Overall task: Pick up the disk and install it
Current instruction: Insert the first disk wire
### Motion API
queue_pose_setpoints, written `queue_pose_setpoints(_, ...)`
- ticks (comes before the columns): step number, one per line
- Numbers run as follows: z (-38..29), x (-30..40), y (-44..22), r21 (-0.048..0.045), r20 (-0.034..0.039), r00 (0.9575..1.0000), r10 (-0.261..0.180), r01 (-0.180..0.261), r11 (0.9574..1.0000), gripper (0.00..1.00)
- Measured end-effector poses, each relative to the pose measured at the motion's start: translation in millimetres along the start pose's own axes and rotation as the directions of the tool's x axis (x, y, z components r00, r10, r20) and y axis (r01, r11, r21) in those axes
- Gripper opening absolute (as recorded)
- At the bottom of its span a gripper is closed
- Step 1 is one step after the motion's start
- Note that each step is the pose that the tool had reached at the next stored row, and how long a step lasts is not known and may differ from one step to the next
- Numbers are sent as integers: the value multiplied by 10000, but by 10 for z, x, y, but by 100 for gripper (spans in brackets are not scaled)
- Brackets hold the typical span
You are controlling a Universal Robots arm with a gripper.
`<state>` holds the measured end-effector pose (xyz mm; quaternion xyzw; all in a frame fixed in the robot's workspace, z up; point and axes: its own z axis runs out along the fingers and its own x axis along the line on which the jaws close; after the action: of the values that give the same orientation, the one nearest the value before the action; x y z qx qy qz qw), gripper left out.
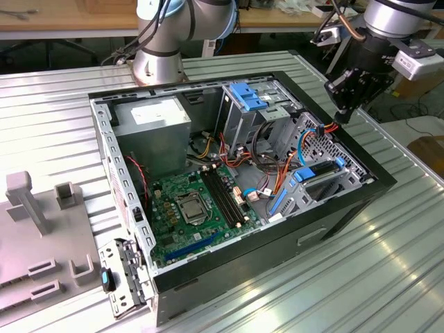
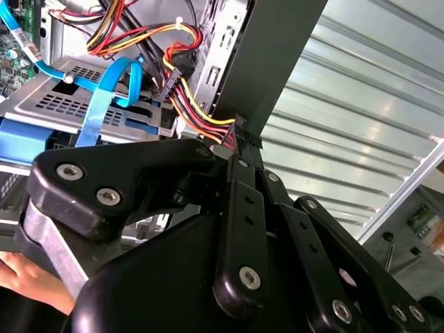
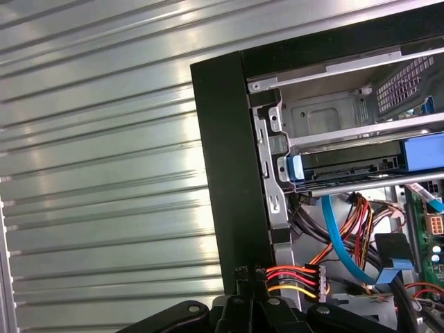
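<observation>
Black claw (image 1: 343,115) hung clenched shut at the exterior view's upper right; one blue-framed disk (image 3: 347,161) sat in one metal cage (image 3: 326,119).

Table (image 1: 395,277) — ribbed bare metal, glossy. Computer case (image 1: 340,215) rim — matt black. Drive cage (image 1: 329,147): perforated dull-grey sheet metal. Disk (image 3: 347,163) carrier: smooth blue plastic. Gripper (image 2: 239,135) links: matt black, bright screws.

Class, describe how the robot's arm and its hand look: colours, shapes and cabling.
The arm is made of rounded silver-grey tube segments with light-blue joint caps. Its hand is black, built of flat linkage bars pinned with silver screws. Dark cables loop beside the wrist.
</observation>
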<state>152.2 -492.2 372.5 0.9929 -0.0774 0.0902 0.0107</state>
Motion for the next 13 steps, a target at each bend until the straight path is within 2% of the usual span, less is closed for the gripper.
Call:
queue_pose_setpoints(5, -2, -28, 5, 11, -62, 10000, 1, -1, 10000, 11)
queue_pose_setpoints(6, 1, -30, 4, 10, -67, 10000, 1, -1, 10000, 11)
queue_pose_setpoints(7, 5, -36, 5, 9, -78, 10000, 5, -4, 10000, 18)
queue_pose_setpoints(9, 6, -43, 5, 13, -102, 9999, 4, -3, 10000, 18)
queue_pose_setpoints(11, 14, -56, 7, 22, -231, 9997, 73, -72, 10000, 19)
queue_pose_setpoints(12, 18, -57, 6, 3, -268, 9994, 195, -195, 9998, 25)
queue_pose_setpoints(13, 20, -58, 6, -19, -271, 9991, 328, -328, 9995, 25)
